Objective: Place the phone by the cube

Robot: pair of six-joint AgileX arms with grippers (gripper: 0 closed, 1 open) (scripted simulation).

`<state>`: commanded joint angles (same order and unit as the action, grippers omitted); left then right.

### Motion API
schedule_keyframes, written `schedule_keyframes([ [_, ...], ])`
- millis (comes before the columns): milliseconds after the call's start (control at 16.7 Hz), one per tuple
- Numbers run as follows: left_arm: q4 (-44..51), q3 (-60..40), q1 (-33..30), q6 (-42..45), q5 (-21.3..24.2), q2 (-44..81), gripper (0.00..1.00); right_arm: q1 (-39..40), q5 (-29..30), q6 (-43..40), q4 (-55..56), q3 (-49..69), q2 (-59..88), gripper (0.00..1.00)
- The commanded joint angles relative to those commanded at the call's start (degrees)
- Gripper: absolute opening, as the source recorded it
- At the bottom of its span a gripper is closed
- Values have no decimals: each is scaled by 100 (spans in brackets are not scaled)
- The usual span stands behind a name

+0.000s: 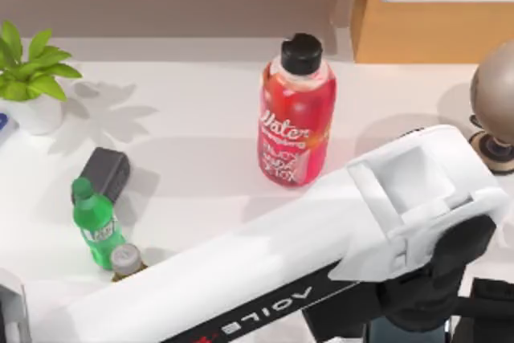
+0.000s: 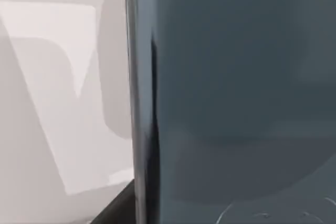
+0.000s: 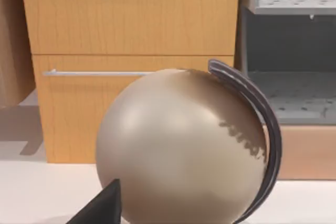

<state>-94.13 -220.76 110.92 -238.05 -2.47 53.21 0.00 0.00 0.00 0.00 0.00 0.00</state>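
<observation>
White left arm (image 1: pixel 241 287) lies across the near tabletop (image 1: pixel 193 126), with a dark slate slab (image 2: pixel 236 103) right before its wrist. Whether that slab is the phone, or held, cannot be told, nor can either pincer's opening. Placing beside the cube looks undone. Counted: one red bottle (image 1: pixel 295 122), one globe (image 1: pixel 496 90), one green bottle (image 1: pixel 96 226), one grey block (image 1: pixel 104 173).

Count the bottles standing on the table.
3: a red bottle at the centre, a green bottle at the left, and a silver-capped bottle beside it, half hidden by the arm. Others may be hidden.
</observation>
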Motion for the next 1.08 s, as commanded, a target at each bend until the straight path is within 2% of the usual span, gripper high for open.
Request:
schedule_keyframes([
  [360, -137, -635, 112, -922, 326, -26, 0, 0, 0, 0, 0, 0, 0, 100],
  [1080, -105, -580, 18, -941, 299, 18, 0, 0, 0, 0, 0, 0, 0, 100],
])
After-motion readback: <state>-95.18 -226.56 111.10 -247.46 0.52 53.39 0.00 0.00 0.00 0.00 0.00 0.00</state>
